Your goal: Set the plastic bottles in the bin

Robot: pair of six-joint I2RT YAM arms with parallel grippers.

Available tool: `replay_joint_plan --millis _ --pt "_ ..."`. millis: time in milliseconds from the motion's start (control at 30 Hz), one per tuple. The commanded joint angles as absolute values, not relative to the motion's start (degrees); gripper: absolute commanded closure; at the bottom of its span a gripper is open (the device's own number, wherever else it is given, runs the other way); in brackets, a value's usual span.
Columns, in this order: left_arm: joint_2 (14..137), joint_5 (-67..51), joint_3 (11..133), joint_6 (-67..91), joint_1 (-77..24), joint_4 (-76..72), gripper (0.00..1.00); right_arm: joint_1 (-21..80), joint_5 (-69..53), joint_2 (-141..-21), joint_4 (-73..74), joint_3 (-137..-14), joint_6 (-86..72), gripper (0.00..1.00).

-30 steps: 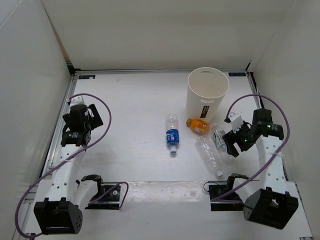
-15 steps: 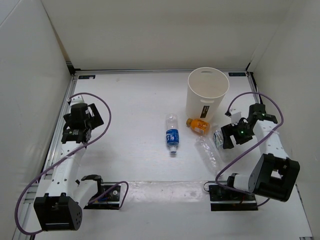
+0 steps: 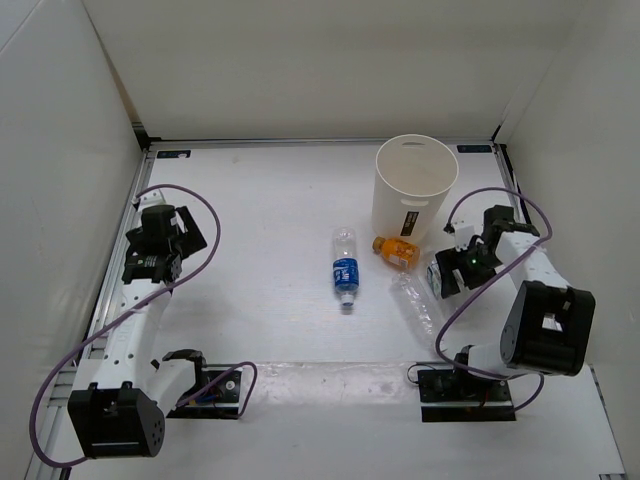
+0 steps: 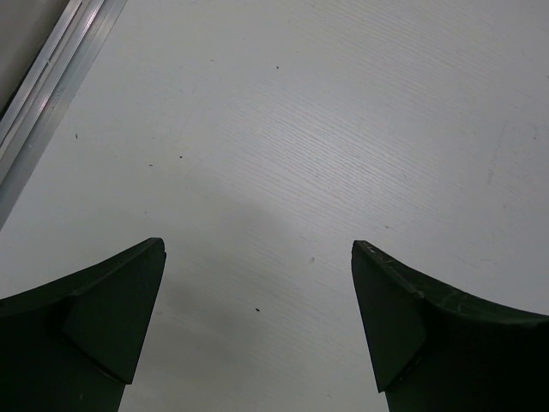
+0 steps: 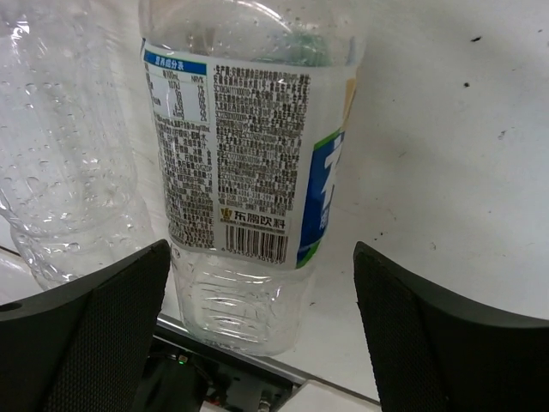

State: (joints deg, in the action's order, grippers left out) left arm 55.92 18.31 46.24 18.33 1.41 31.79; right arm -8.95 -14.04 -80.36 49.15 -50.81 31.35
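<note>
The white bin (image 3: 415,185) stands upright at the back right. Several plastic bottles lie on the table near it: a blue-labelled one (image 3: 345,268), an orange one (image 3: 397,250), a clear one (image 3: 418,308) and a white-and-green labelled one (image 3: 436,270). My right gripper (image 3: 450,278) is open, low over the table. In the right wrist view the labelled bottle (image 5: 249,172) lies between its fingers (image 5: 437,335), with a gap on the right side, and the clear bottle (image 5: 60,172) lies to the left. My left gripper (image 3: 150,268) is open and empty over bare table (image 4: 274,172).
White walls enclose the table on the left, back and right. An aluminium rail (image 4: 51,94) runs along the left edge close to my left gripper. The arm bases and cables (image 3: 200,385) sit at the near edge.
My right arm has moved and its gripper has come down and slightly left, closing in around the labelled bottle. My left arm has barely shifted.
</note>
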Motion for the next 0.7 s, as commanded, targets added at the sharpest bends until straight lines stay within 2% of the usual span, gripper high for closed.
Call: replay_joint_plan --millis 0,33,167,267,367,400,467,500,533,567,667 --pt "55.63 19.25 48.16 19.42 1.76 32.26 0.00 -7.56 -12.05 -81.91 50.18 -52.64 29.62 0.12" --pt "55.81 19.25 48.16 19.77 1.84 32.52 0.00 -7.56 -11.87 -82.18 50.53 -52.82 29.71 0.12" --pt "55.28 19.25 47.99 20.30 1.85 32.87 0.00 -7.65 -11.25 -86.56 54.75 -56.24 30.32 0.22" --pt "55.11 19.42 47.72 20.48 2.02 32.96 0.00 -7.56 -11.07 -87.97 55.55 -57.66 29.80 0.23" --pt "54.76 19.69 47.55 20.65 1.93 33.22 0.00 -7.82 -11.07 -88.07 55.81 -57.74 29.53 0.33" --pt "54.58 19.69 47.64 20.65 2.02 33.48 0.00 -7.91 -11.34 -87.98 55.98 -57.74 29.53 0.40" --pt "54.32 19.95 47.46 20.74 2.11 33.57 0.00 -9.13 -12.21 -87.80 56.86 -57.66 29.62 0.47" --pt "54.06 20.21 47.20 20.83 2.02 33.75 0.00 -9.49 -12.91 -87.80 57.39 -57.57 29.88 0.56" --pt "53.79 20.39 47.02 20.92 2.11 33.66 0.00 -9.67 -12.92 -87.80 57.65 -57.57 30.06 0.57" --pt "53.53 20.48 47.02 20.83 2.11 33.84 0.00 -10.36 -13.62 -87.72 58.61 -57.66 30.84 0.66" --pt "52.82 20.39 46.23 21.18 2.02 34.19 0.00 -12.38 -13.80 -86.93 59.68 -58.00 32.17 0.74"
